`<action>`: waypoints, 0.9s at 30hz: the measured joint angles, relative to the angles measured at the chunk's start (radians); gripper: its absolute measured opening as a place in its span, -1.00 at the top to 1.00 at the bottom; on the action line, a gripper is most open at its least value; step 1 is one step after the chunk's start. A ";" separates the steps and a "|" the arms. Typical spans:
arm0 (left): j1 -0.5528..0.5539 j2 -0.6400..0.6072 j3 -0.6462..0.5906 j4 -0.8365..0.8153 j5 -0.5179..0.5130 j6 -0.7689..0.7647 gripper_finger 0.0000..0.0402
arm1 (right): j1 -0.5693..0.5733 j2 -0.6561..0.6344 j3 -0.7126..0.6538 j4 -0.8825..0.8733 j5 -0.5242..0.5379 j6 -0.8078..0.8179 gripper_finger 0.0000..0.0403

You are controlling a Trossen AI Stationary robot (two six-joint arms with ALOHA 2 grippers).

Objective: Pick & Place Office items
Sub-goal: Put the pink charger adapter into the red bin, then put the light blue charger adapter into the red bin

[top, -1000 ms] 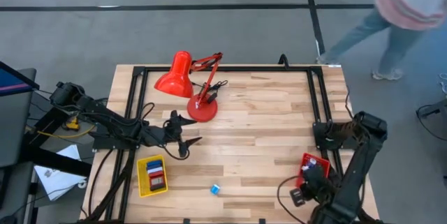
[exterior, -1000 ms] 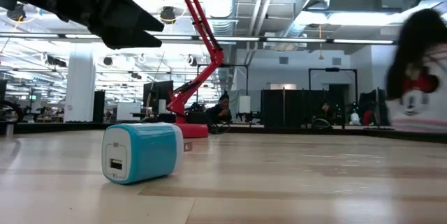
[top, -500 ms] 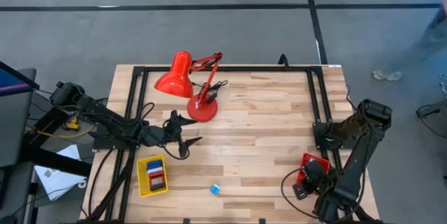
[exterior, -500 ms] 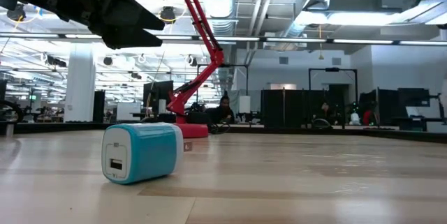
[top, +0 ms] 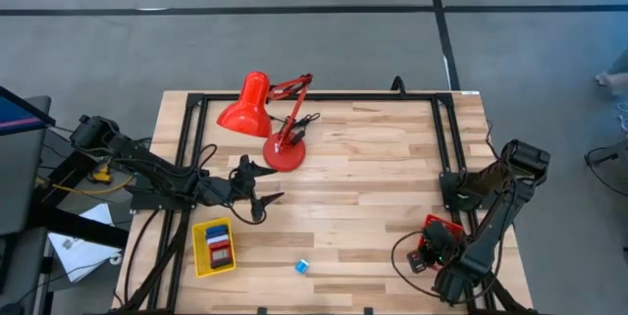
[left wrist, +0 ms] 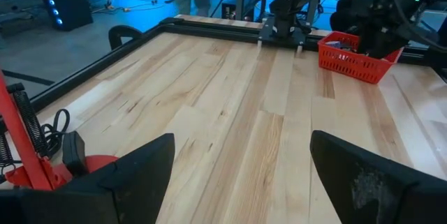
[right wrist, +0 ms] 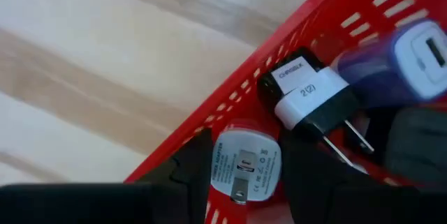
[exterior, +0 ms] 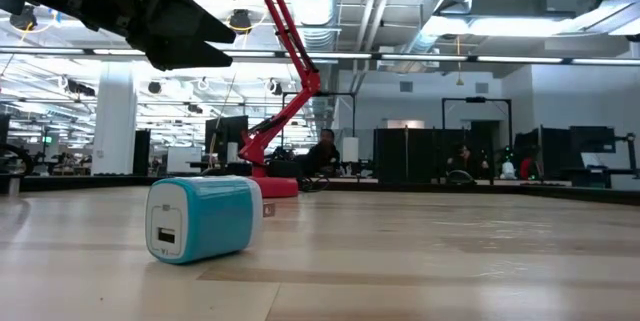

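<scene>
Hovering right over the red tray (right wrist: 230, 105) with the right gripper (right wrist: 244, 175), fingers apart around a white charger (right wrist: 246, 167) lying in the tray, without clamping it; just beyond lying a black-and-white charger (right wrist: 307, 98) and a blue one (right wrist: 398, 67). Waiting with the left gripper (top: 257, 195) spread open and empty above the table (top: 363, 197), near the lamp (top: 267, 119); sitting just below it a yellow tray (top: 200, 248) with some items, and lying farther off, alone on the wood, a teal charger (exterior: 205, 219).

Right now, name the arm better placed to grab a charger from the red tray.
Right. The right gripper hangs open inside the red tray, straddling the white charger. The left gripper waits across the table.
</scene>
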 joint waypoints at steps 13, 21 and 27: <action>0.000 0.000 0.000 -0.001 0.000 -0.026 -0.64 | -0.023 0.000 -0.027 0.062 -0.003 -0.113 0.15; 0.000 0.000 0.000 -0.002 0.000 -0.026 -0.64 | -0.041 -0.005 -0.026 0.024 -0.073 -0.107 0.00; 0.000 0.000 0.000 -0.003 0.033 -0.026 -0.64 | -0.040 -0.061 0.057 -0.097 -0.078 -0.106 -0.04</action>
